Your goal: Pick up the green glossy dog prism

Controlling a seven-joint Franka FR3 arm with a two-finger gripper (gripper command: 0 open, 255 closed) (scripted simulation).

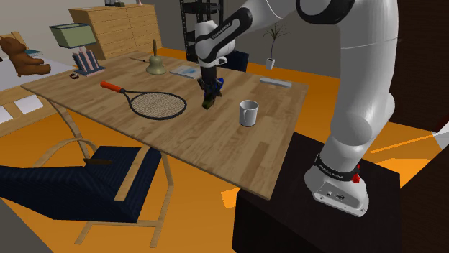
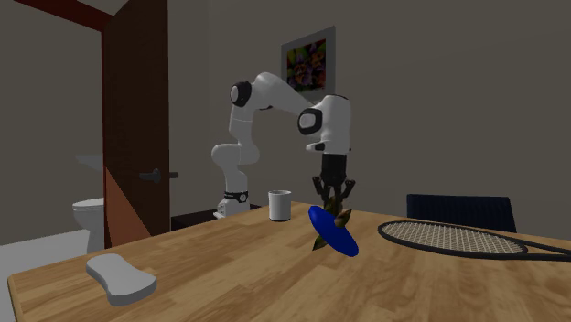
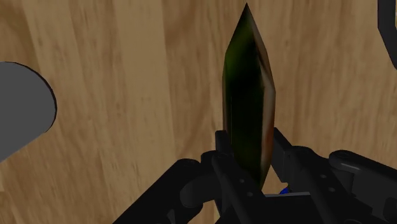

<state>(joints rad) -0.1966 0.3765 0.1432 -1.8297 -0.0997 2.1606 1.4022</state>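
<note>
fingers (image 3: 286, 153): clamped on green dog prism (image 3: 245, 83) | prism: between fingers, projecting past their tips | wooden table (image 3: 127, 95): beyond tips

Home int. w/ wooden table (image 1: 216, 136), teddy bear (image 1: 20, 56), lamp (image 1: 72, 34), toilet (image 2: 89, 220)

Orange floor (image 1: 198, 226), grey walls (image 2: 439, 91), wooden dresser (image 1: 115, 29), blue chair (image 1: 86, 183).
</note>
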